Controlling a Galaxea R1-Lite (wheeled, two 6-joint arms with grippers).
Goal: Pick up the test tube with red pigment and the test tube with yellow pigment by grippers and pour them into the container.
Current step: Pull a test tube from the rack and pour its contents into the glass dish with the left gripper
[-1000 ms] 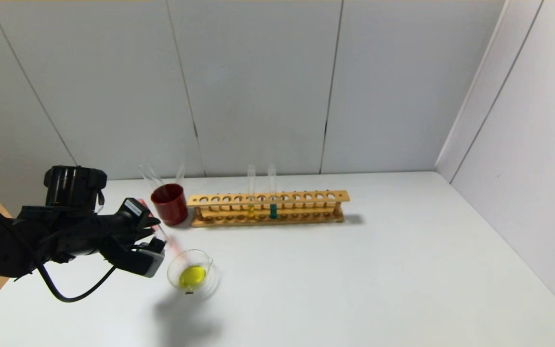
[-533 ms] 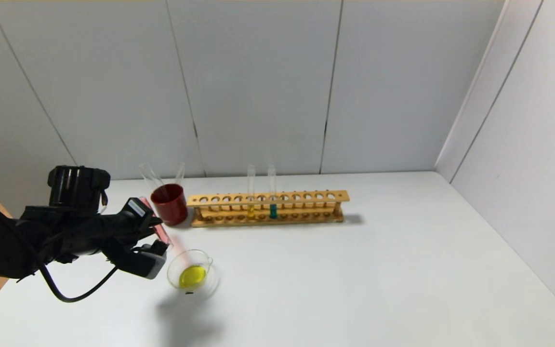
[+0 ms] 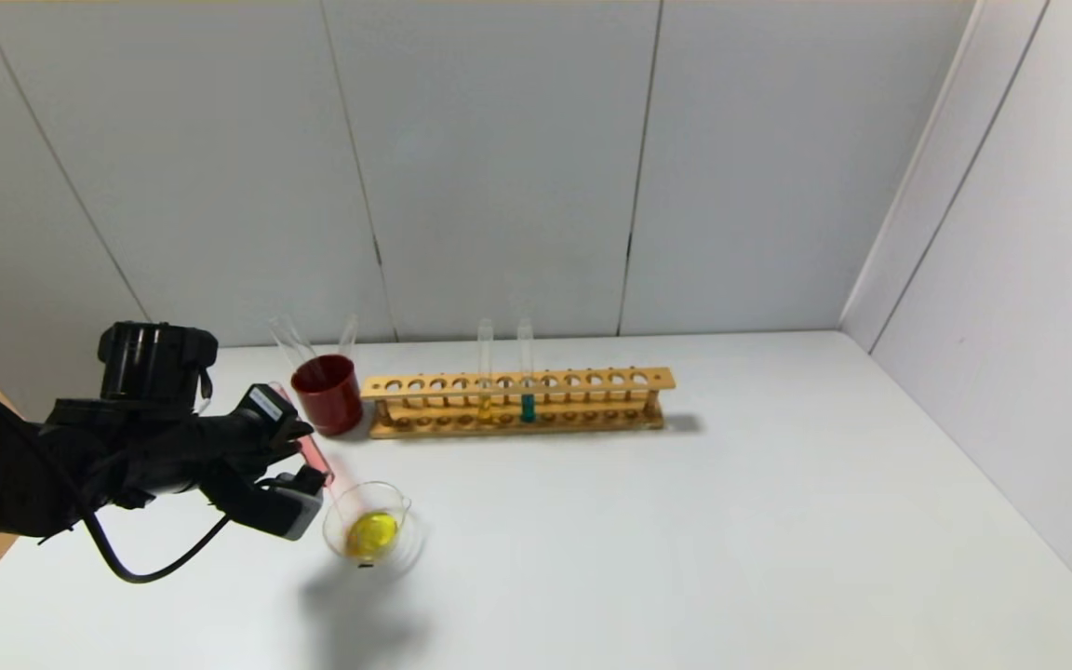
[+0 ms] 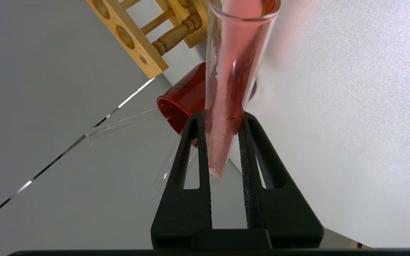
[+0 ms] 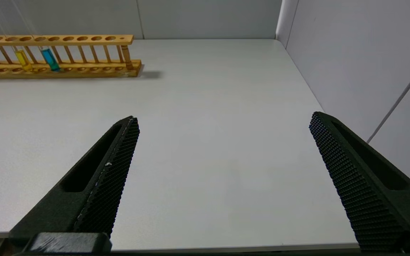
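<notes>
Red liquid now streaks the whole length of the test tube with red pigment point(image 3: 317, 458), which the left gripper point(image 3: 305, 456) holds clamped between its two black fingers, mouth tipped down toward the container point(image 3: 367, 523). In the head view the tube's mouth sits at the dish's rim at about ten o'clock, and the dish holds a pool of yellow with a faint orange tinge at its edge. Compared with a second ago the tube is tilted more steeply and reads pinker along its wall, and the wrist has hardly moved. I judge the red pour is under way, with the yellow already in the dish

From the left wrist view the tube point(image 4: 231, 85) lies squeezed between the fingers point(image 4: 253, 149), red film clinging inside. At twelve o'clock from the gripper stands the dark red cup point(image 3: 327, 394) with two empty tubes in it, and at three o'clock from that cup the wooden rack point(image 3: 517, 400) carries a dull yellow tube and a teal one

Off to the side the right gripper point(image 5: 222, 149) hangs idle above the table point(image 3: 731, 521), its fingers spread wide apart with nothing between them
</notes>
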